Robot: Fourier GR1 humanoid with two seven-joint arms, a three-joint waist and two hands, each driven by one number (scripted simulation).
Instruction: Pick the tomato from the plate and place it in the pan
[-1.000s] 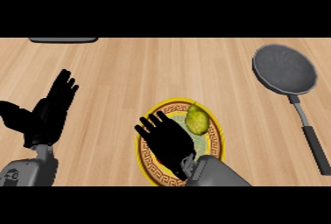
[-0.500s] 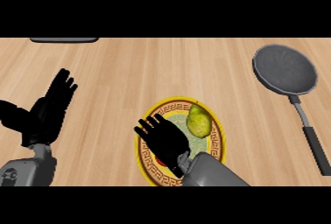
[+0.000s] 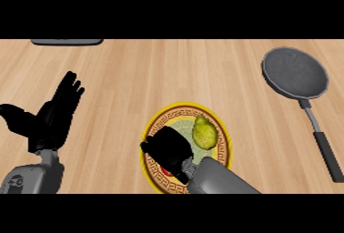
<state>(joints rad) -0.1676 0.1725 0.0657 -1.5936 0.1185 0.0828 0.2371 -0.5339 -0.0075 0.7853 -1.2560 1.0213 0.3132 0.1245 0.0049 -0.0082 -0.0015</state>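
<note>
While the right hand point(image 3: 169, 146) hangs over the plate point(image 3: 156, 132), fingers seemingly curled down around the tomato, the yellow-green fruit point(image 3: 204, 132) lies just right of it, long axis pointing away; left hand point(image 3: 50, 119) rests open

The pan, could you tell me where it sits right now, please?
In the head view the pan lies at the upper right, handle toward the robot, right of the plate.
</note>
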